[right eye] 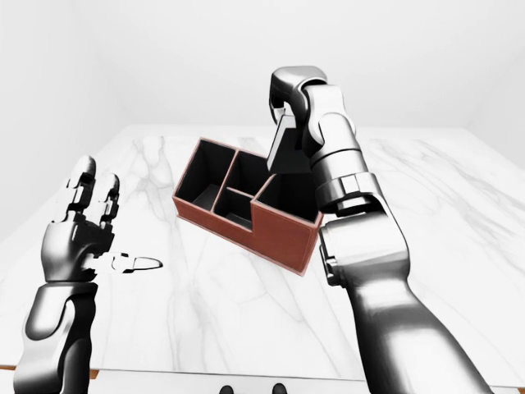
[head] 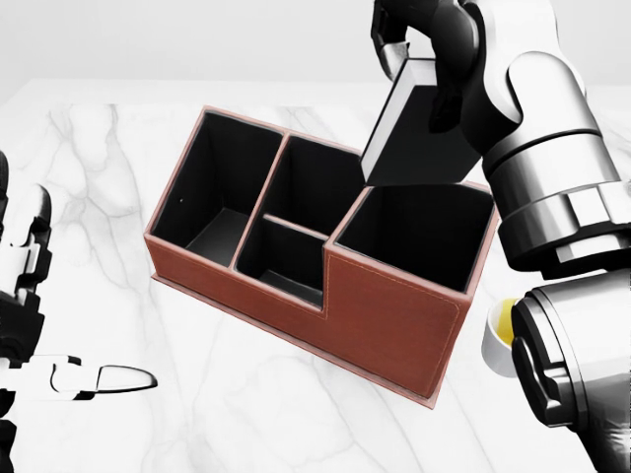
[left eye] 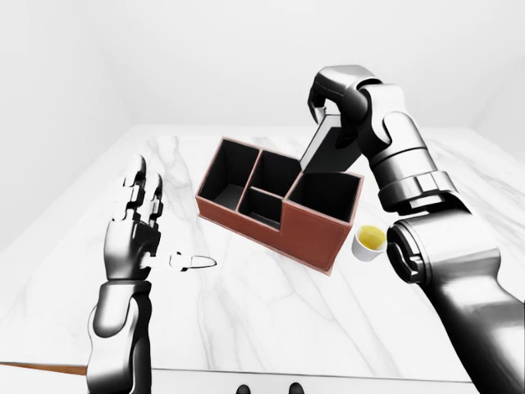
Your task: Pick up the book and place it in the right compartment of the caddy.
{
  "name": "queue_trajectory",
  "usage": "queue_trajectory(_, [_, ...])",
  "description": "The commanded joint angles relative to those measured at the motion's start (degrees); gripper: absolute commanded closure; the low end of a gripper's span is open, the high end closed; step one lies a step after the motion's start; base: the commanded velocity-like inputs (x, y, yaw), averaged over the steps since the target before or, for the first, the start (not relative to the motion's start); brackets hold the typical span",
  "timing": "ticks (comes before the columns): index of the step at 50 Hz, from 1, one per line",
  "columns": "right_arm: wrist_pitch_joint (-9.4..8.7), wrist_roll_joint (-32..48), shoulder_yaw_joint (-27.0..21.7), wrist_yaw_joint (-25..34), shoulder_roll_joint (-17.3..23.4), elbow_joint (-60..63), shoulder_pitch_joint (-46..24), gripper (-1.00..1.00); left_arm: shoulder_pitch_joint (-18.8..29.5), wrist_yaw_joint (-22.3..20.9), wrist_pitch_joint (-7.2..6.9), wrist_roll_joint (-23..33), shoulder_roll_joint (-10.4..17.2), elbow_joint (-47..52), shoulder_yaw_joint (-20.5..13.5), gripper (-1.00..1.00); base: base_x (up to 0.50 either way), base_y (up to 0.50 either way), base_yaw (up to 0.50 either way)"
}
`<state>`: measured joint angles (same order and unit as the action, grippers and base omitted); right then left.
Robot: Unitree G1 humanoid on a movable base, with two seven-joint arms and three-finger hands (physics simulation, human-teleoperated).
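A dark book (head: 419, 138) with white page edges is held tilted in my right hand (head: 424, 49), just above the far rim of the caddy's right compartment (head: 419, 232). The caddy (head: 389, 320) is a red-brown box with black inside, set at a slant on the white marble table (left eye: 271, 312); it has several compartments. My right hand's fingers close round the book's upper end. My left hand (left eye: 135, 217) is open and upright, over the table at the left of the left-eye view, apart from the caddy.
A small white cup (left eye: 369, 241) with yellow content stands on the table just right of the caddy, close to my right forearm. The white and dark thumb of my left hand sticks out over the table.
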<state>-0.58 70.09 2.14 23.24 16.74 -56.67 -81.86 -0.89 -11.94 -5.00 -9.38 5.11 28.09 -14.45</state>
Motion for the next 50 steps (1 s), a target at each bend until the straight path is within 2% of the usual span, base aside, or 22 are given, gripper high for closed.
queue_trajectory(1, [1.42, 2.4, 1.0, -8.2, -1.1, -9.4, -1.4, 1.0, 0.1, 0.0, 0.0, 0.5, -0.2, -1.3, 0.1, -1.0, 0.0, 0.0, 0.0])
queue_trajectory(12, [1.46, 3.3, 1.6, -11.5, -1.6, -12.8, -0.7, 1.0, 0.1, 0.1, 0.0, 0.6, 0.0, -2.5, 0.2, -1.0, 0.0, 0.0, 0.0])
queue_trajectory(26, [-0.07, 4.5, 1.8, -14.6, -1.6, -16.0, 0.4, 1.0, -0.4, 0.1, 0.0, 0.7, -0.1, -2.6, 0.2, -1.0, 0.0, 0.0, 0.0])
queue_trajectory(50, [-1.1, 5.0, 2.0, -18.8, -3.5, -18.8, 3.2, 1.0, 1.2, 0.1, 0.0, 0.4, 0.7, -8.8, -0.5, -1.0, 0.0, 0.0, 0.0])
